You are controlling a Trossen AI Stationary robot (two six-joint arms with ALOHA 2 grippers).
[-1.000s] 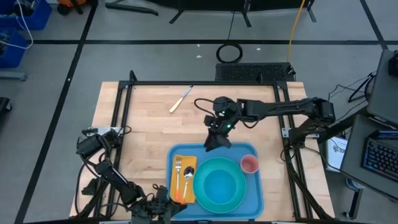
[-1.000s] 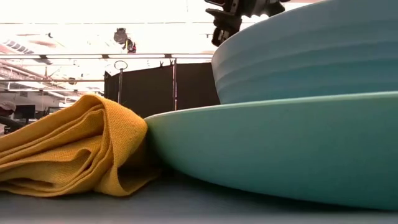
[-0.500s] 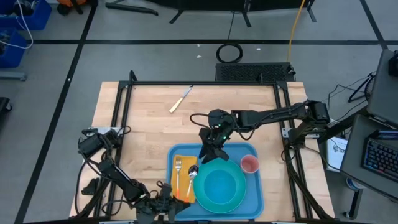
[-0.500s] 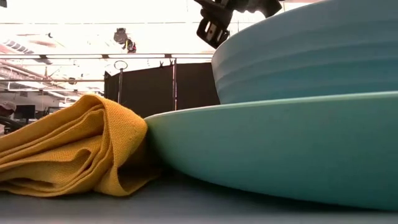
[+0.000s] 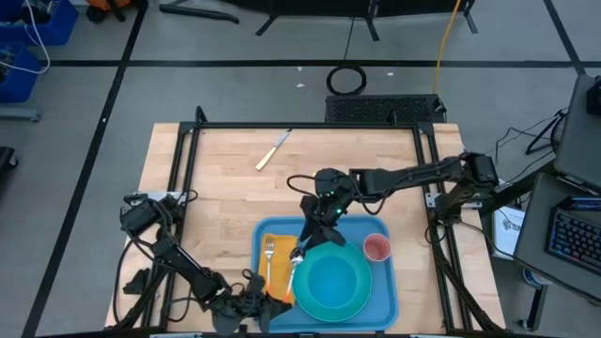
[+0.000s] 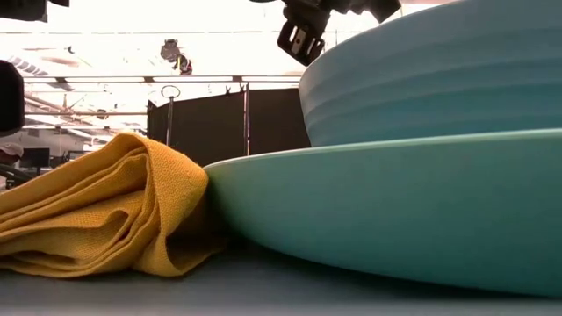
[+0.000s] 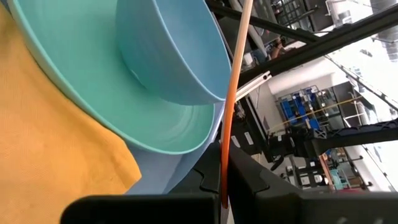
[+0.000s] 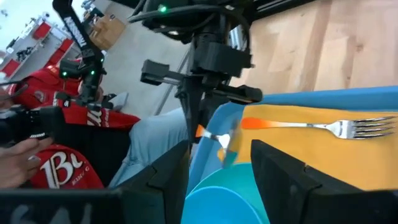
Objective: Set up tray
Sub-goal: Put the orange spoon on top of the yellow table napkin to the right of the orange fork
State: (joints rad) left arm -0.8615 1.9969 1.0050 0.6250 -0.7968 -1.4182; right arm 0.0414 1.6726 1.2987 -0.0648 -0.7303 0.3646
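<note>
I count one blue tray [image 5: 380, 282] at the wooden table's [image 5: 216, 188] 5 o'clock, one plate [image 5: 331, 280], bowl [image 6: 439, 70], napkin [image 5: 274, 246], fork [image 5: 269, 263], spoon [image 5: 295, 258], pink cup [image 5: 377, 248], one knife [image 5: 272, 150] at 11 o'clock, my right gripper [image 5: 305, 246] part open over the spoon, left gripper [image 5: 246, 302] closed, grey floor [image 5: 235, 84] around.

Even, bright overhead light fills the high view; the wooden table [image 5: 225, 207] shows only soft, short shadows. In the low view the room behind is blown out to white glare, while the near plate [image 6: 395, 211] and napkin [image 6: 97, 206] look soft. Both wrist views are fairly sharp, with washed-out backgrounds.
</note>
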